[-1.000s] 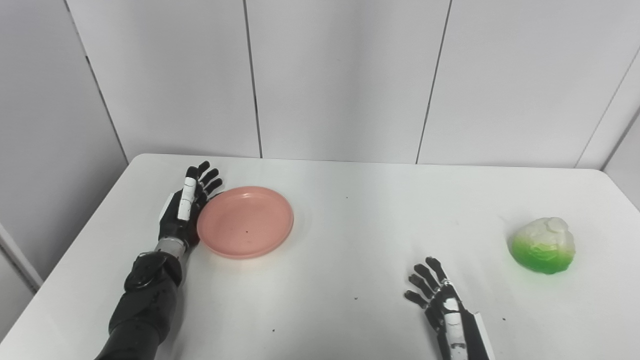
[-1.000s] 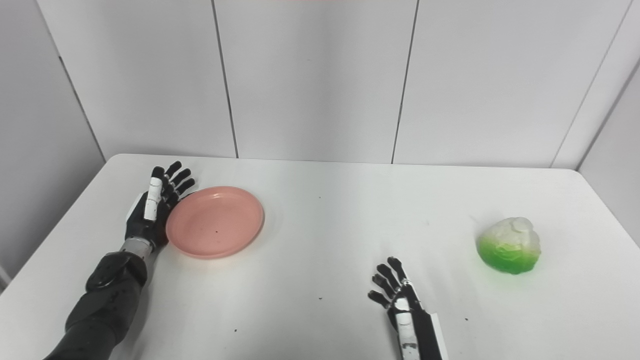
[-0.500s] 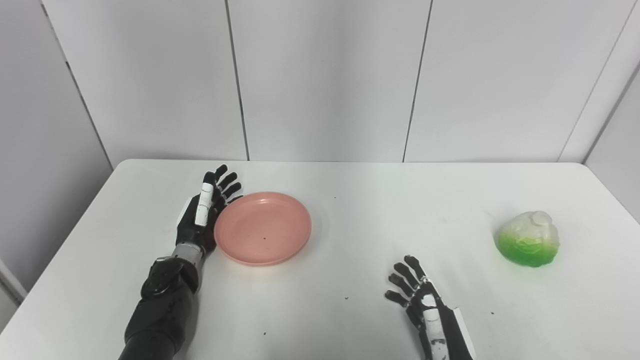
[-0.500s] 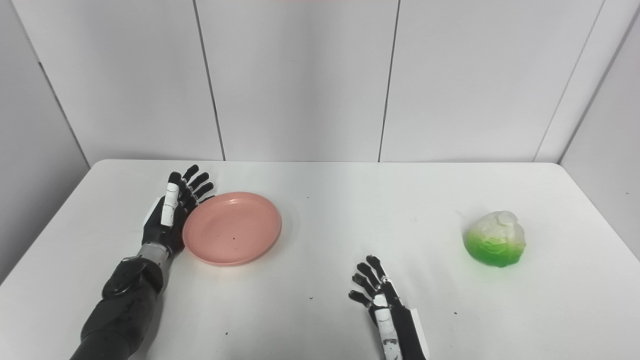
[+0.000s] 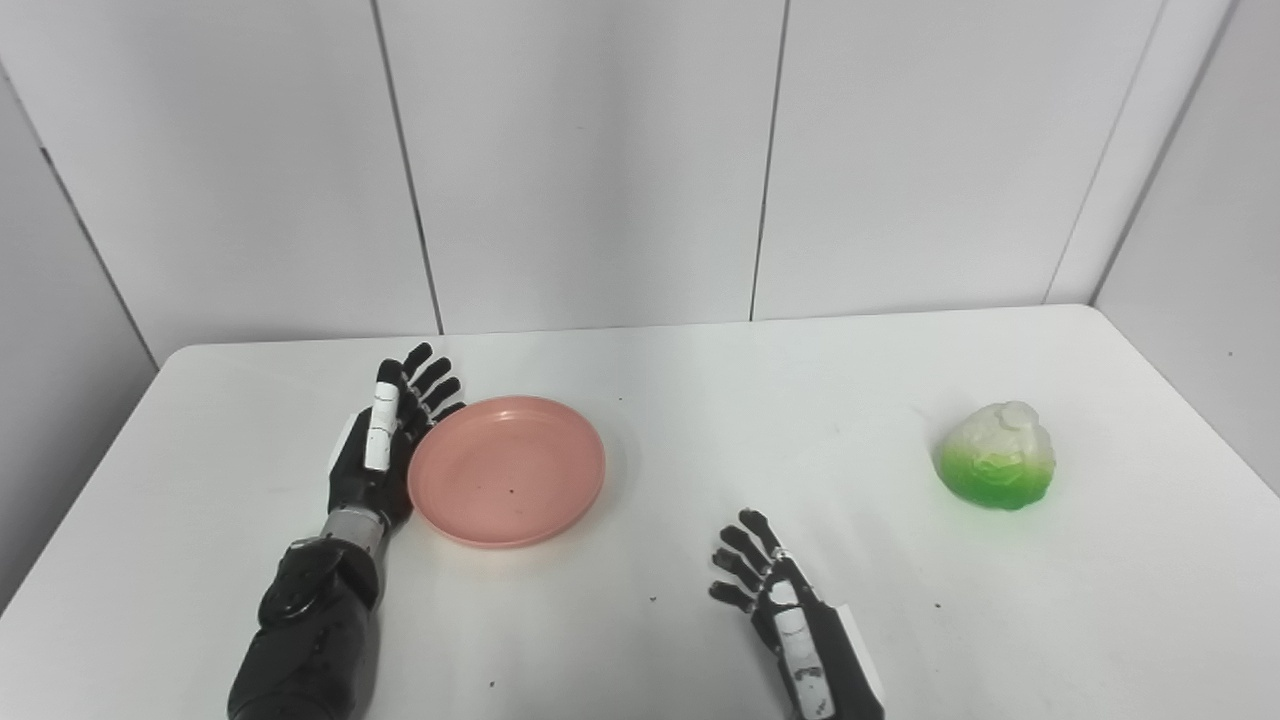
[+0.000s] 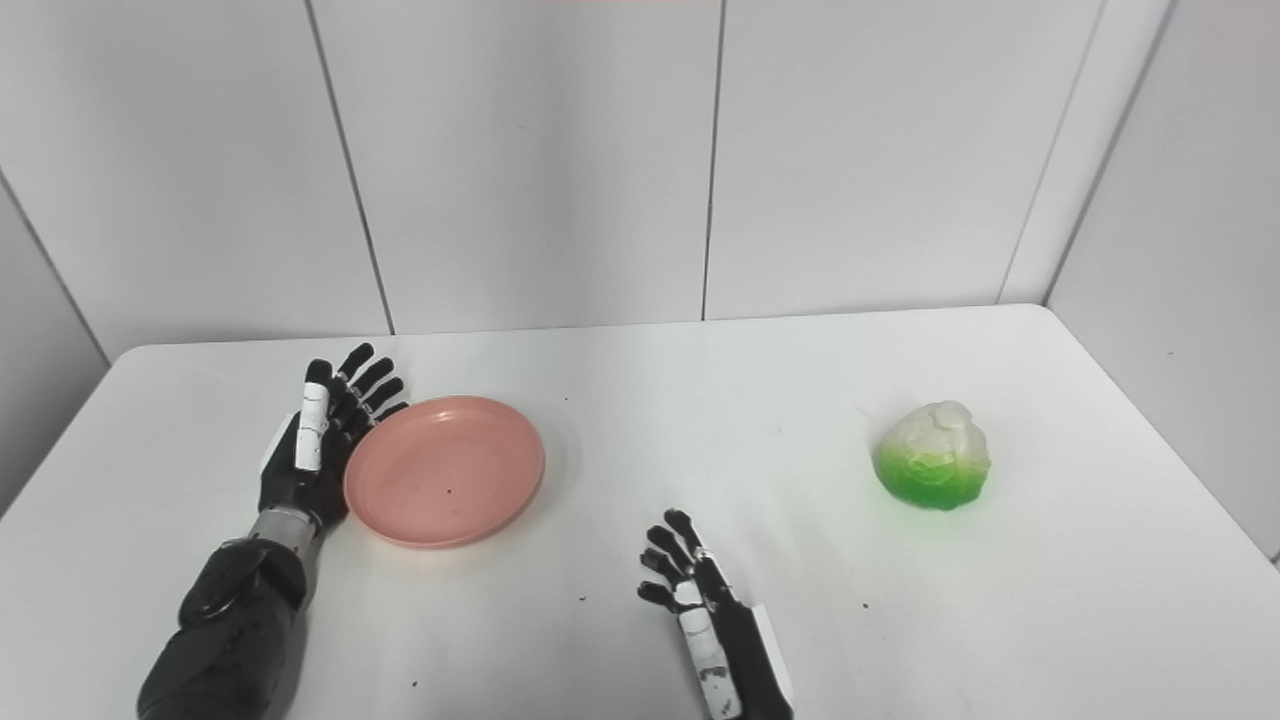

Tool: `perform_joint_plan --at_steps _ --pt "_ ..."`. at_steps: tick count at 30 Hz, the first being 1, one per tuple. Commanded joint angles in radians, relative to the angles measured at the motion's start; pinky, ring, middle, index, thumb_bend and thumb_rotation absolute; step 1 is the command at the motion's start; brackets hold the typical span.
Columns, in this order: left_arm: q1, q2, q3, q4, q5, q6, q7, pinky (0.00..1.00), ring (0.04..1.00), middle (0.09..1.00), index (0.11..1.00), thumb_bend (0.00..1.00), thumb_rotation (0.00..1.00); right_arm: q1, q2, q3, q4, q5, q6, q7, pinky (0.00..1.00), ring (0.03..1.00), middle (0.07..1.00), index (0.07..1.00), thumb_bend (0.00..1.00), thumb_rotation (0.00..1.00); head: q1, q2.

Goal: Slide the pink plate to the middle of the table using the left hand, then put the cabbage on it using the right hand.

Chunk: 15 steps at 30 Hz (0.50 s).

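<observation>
plate (image 5: 506, 471): smooth matt plastic | table (image 5: 700, 420): smooth white, slight sheen | cabbage (image 5: 996, 469): glossy

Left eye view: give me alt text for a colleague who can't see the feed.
The left hand, open, stands edge-on against the left rim of the pink plate, left of centre on the white table. The right hand waits open near the front; the cabbage sits far right.
</observation>
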Motion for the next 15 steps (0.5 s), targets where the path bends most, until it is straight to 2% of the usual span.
perform_joint_plan --at_steps 1,5,10,15 --pt "-0.009 -0.009 -0.005 0.008 -0.008 0.024 -0.022 0.84 0.9 0.912 0.907 1.0 0.87 0.097 0.031 0.022 0.009 -0.02 0.035 -0.008 0.83 0.867 0.892 0.931 0.84 0.99 -0.015 0.0" --pt "-0.007 -0.015 -0.002 -0.001 -0.008 0.025 -0.023 0.83 0.901 0.907 0.899 1.0 0.86 0.096 0.039 0.046 0.007 -0.043 0.036 -0.031 0.83 0.871 0.9 0.942 0.8 1.0 -0.044 0.001" --pt "0.017 -0.034 -0.013 -0.086 0.003 0.045 0.003 0.83 0.898 0.905 0.913 0.99 0.88 0.088 0.045 0.067 0.014 -0.063 0.045 -0.052 0.83 0.874 0.905 0.953 0.8 1.0 -0.077 0.001" --pt "0.04 -0.062 -0.032 -0.174 0.014 0.077 0.025 0.83 0.896 0.911 0.908 1.0 0.89 0.08 0.049 0.077 0.025 -0.078 0.05 -0.068 0.83 0.872 0.906 0.957 0.79 1.0 -0.079 -0.001"
